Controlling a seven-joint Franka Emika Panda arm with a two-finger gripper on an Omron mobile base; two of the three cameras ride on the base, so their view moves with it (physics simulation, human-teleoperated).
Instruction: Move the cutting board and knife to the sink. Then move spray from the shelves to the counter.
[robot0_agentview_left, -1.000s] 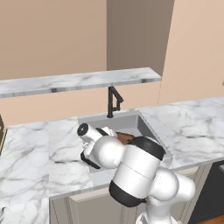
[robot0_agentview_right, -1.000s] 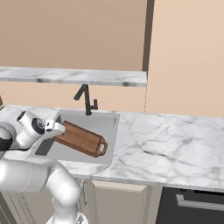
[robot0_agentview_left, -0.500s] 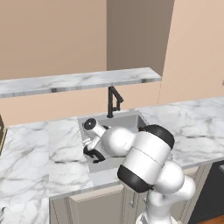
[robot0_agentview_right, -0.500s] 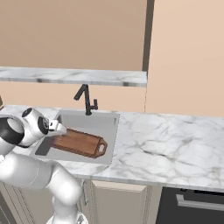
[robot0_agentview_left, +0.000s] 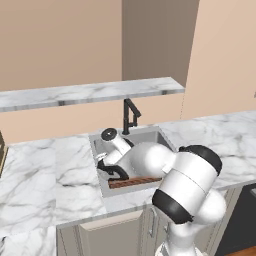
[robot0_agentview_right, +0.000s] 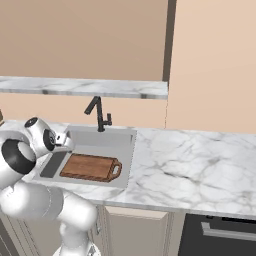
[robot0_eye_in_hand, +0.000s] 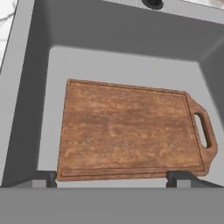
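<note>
Board (robot0_eye_in_hand: 131, 131) now flat on sink (robot0_eye_in_hand: 131, 65) floor; half second ago tilted under pincer. Pincer (robot0_eye_in_hand: 111, 177) released, jaws wide, hovering above board's near long edge, holding nothing. Board handle toward sink's right wall in hand view, bare floor strip on far side by faucet (robot0_agentview_right: 97, 112). Tabletop (robot0_agentview_right: 200, 160) right of sink bare. Shelf (robot0_agentview_left: 90, 92) above faucet.

No legible text, label, brand, number or sign appears on any surface around the sink (robot0_agentview_right: 125, 150).
</note>
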